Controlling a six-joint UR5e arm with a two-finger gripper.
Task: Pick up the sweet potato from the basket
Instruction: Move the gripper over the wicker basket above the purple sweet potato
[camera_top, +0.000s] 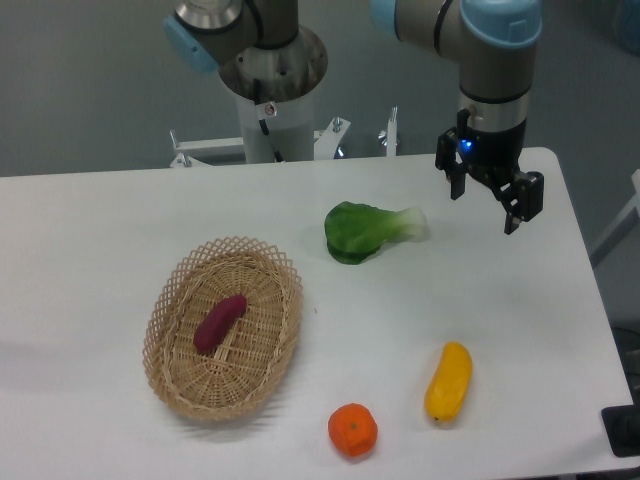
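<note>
The sweet potato (220, 322), a small dark reddish-purple tuber, lies at a slant inside the oval tan wicker basket (172, 375) at the left front of the white table. My gripper (488, 205) hangs at the far right back of the table, well away from the basket, above the tabletop. Its two fingers stand apart and hold nothing.
A green leafy vegetable (365, 230) lies mid-table, left of the gripper. A yellow elongated vegetable (449, 380) and a round orange fruit (352, 430) lie near the front edge. The robot's base column (272, 110) stands at the back.
</note>
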